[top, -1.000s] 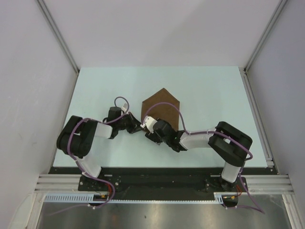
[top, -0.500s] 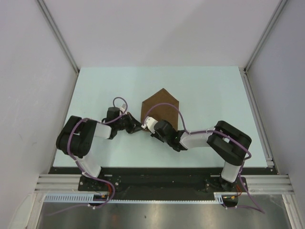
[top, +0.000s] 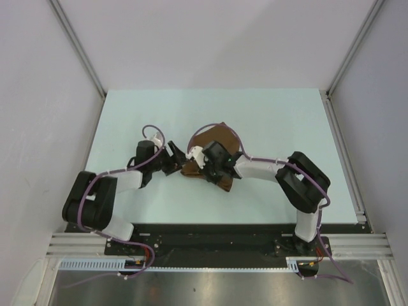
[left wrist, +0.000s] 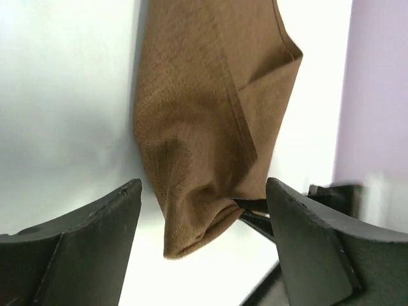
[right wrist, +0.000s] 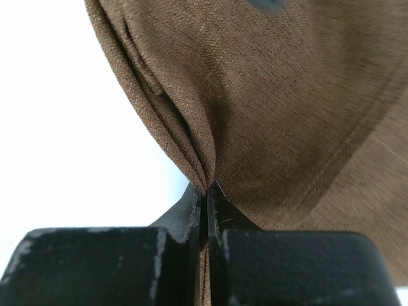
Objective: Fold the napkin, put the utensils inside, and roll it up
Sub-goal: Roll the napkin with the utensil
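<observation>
The brown napkin [top: 220,136] lies bunched mid-table, its near part lifted. My right gripper [top: 205,167] is shut on a gathered fold of it; in the right wrist view the jaws [right wrist: 205,189] pinch the cloth [right wrist: 287,95] tight. My left gripper [top: 179,159] is just left of the napkin and open. In the left wrist view its fingers [left wrist: 95,223] stand wide on either side of the hanging cloth end [left wrist: 197,127] without touching it. The right gripper's dark fingertips [left wrist: 255,214] show there, clamped on the fold. The utensils are out of view.
The pale table [top: 127,115] is walled by grey panels on three sides, with metal rails [top: 341,140] along its edges. Both arm bases stand at the near edge [top: 210,226], cables looping over the arms.
My left gripper has opened and let go of the napkin. My right gripper has shut on the cloth. Both arms have stayed about where they were, and the napkin's near part is now bunched.
</observation>
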`<action>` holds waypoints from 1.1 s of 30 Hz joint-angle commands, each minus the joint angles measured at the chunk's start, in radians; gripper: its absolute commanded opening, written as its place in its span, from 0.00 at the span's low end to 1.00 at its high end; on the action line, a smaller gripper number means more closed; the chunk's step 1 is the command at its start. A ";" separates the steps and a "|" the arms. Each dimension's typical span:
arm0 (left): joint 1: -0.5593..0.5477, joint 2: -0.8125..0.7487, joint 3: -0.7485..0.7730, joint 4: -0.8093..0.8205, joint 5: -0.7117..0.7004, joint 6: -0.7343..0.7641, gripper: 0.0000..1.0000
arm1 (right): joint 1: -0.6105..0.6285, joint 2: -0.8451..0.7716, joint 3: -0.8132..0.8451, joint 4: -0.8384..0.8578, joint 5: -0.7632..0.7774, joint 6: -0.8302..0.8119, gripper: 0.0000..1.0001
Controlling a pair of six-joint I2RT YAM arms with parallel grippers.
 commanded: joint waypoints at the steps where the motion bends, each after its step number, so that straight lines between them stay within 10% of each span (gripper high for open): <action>1: -0.017 -0.128 -0.015 -0.115 -0.198 0.170 0.83 | -0.074 0.078 0.133 -0.199 -0.263 0.071 0.00; 9: -0.058 -0.368 -0.120 -0.124 -0.378 0.285 0.81 | -0.222 0.208 0.226 -0.196 -0.576 0.158 0.00; 17: -0.168 -0.419 -0.130 -0.048 -0.225 0.363 0.75 | -0.316 0.366 0.347 -0.306 -0.686 0.190 0.00; 33: -0.207 0.018 -0.062 0.461 0.174 0.048 0.74 | -0.351 0.411 0.320 -0.295 -0.689 0.213 0.00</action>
